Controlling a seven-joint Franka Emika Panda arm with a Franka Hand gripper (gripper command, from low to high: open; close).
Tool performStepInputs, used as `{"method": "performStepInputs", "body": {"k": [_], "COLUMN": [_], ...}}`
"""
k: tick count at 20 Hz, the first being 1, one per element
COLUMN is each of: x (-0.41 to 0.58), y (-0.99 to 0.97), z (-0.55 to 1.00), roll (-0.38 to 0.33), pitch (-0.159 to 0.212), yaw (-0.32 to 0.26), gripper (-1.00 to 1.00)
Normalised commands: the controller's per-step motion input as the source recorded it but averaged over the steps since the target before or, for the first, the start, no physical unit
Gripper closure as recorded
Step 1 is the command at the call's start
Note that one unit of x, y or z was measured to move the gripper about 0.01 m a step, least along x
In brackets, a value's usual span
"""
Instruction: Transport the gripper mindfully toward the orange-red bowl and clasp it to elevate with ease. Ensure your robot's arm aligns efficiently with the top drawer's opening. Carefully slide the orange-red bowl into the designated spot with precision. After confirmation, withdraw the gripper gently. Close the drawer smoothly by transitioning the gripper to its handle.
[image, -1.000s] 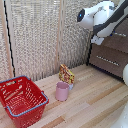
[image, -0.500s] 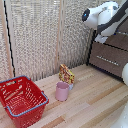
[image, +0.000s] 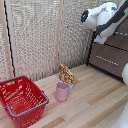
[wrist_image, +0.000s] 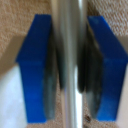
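One arm in play: the robot's arm (image: 102, 19) sits high at the exterior view's right, up against the brown dresser (image: 111, 56). The wrist view shows the gripper (wrist_image: 69, 70) with its blue-tipped fingers (wrist_image: 35, 65) set close on either side of a shiny metal bar (wrist_image: 68, 60), which I take to be the drawer handle. Pads look touching or nearly touching the bar, but the shot is blurred, so a firm clamp can't be confirmed.

Step in hand, judged: the last one, closing the top drawer by its handle. The top drawer itself is hidden behind the arm in the exterior view, so how far open it stands can't be told. The lower drawer front (image: 107, 59) shows with a thin handle line.

The orange-red bowl is not visible in either view; possibly already inside the drawer, can't tell.

Next move calls for a straight, even push along the drawer's travel, keeping the bar centred between the fingers so it doesn't slip off.

Elsewhere on the wooden table (image: 95, 102): a red wire basket (image: 21, 100), a pink cup (image: 62, 91), and a small patterned packet (image: 66, 75) just behind the cup. No readable writing or brand anywhere; packet print is too blurred.
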Motion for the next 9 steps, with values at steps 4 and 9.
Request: {"method": "performStepInputs", "body": {"k": [4, 9], "x": [0.115, 0.143], "y": [0.00, 0.08], "z": [0.33, 0.18], "roll": [-0.010, 0.002], "pitch": [0.082, 0.136], "yaw": [-0.047, -0.041], "gripper": [-1.00, -1.00]}}
